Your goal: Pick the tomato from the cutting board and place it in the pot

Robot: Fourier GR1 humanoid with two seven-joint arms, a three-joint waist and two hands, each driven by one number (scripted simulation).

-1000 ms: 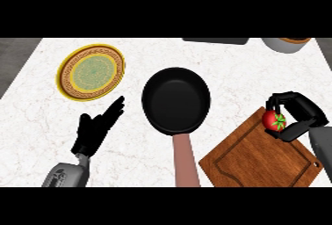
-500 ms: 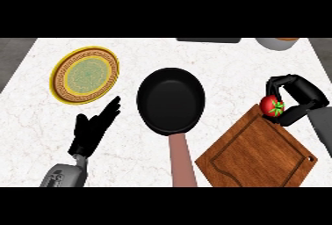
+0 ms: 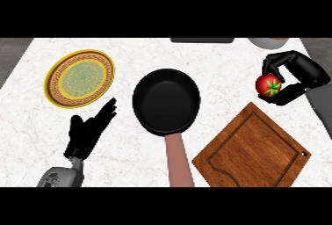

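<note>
A red tomato (image 3: 268, 85) with a green stem is held above the counter at the right, beyond the far corner of the wooden cutting board (image 3: 254, 151). My right hand (image 3: 299, 75) is curled round it, fingers over the top and thumb below. The black pan (image 3: 167, 101) with a brown handle lies in the middle of the counter, to the left of the tomato. My left hand (image 3: 89, 131) rests open at the lower left, fingers pointing up and to the right.
A yellow patterned plate (image 3: 80, 78) lies at the far left. A dark object (image 3: 201, 40) and a grey bowl-like rim (image 3: 267, 42) sit at the counter's back edge. White marble counter (image 3: 130, 154) shows between the pan and my left hand.
My right hand has lifted the tomato off the cutting board and carried it up and away from the board's far corner. The left hand has stayed still.
</note>
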